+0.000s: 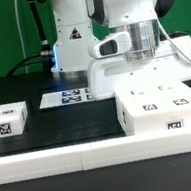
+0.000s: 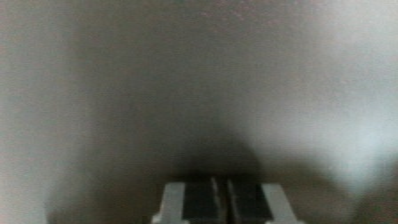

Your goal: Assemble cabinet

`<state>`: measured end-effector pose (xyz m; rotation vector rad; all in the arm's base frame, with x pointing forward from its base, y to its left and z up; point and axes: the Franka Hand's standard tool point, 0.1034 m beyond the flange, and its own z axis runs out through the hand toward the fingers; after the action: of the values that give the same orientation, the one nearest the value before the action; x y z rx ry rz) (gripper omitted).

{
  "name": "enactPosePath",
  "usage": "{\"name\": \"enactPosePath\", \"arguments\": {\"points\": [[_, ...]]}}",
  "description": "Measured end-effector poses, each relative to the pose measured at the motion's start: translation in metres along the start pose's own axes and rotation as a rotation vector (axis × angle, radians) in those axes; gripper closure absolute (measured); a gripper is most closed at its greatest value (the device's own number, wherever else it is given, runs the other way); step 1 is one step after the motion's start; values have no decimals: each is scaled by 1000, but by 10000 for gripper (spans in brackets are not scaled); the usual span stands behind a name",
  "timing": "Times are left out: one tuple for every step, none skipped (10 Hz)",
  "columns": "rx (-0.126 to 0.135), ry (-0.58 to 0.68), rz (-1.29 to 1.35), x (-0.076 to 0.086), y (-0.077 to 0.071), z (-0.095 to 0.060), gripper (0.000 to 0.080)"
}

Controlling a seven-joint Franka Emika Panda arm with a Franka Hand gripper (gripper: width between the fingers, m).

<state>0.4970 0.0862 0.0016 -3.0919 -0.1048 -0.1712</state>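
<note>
Here the gripper [image 2: 215, 203] is low at the cabinet [image 1: 157, 101], the large white box with black-and-white tags on its faces. In the exterior view the arm [image 1: 129, 6] hangs from above and its wrist ends just at the upper rear part of the cabinet, so the fingertips are hidden there behind white bodies. From that view I cannot tell if they touch the box. In the wrist view the two fingers [image 2: 189, 204] stand together, with only a thin dark line between them, and I see nothing held between the pads. The rest of the wrist view is a blurred pale grey surface very close in front of the gripper; it is too soft to say which part it is.

The cabinet lies on the black table [image 1: 58, 125], right beside the gripper. From there it reaches toward the exterior camera and toward the exterior view's right. Its top face shows small tags, and its front face shows one more.

The marker board [image 1: 68, 96] lies flat on the table near the gripper, on the exterior view's left of it. A small white block [image 1: 7, 120] with a tag is well apart from the gripper, far toward the exterior view's left, and apart from the cabinet too. A white rail [image 1: 54, 162] runs along the table edge, closer to the exterior camera than the gripper is.
</note>
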Motion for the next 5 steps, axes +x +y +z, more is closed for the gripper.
{"name": "enactPosePath", "arguments": {"points": [[0, 0, -3, 0, 0, 0, 794], [0, 0, -5, 0, 0, 0, 794], [0, 0, -6, 0, 0, 0, 797], [0, 1, -11, 1, 0, -1, 797], [-1, -8, -34, 1, 0, -11, 797]]}}
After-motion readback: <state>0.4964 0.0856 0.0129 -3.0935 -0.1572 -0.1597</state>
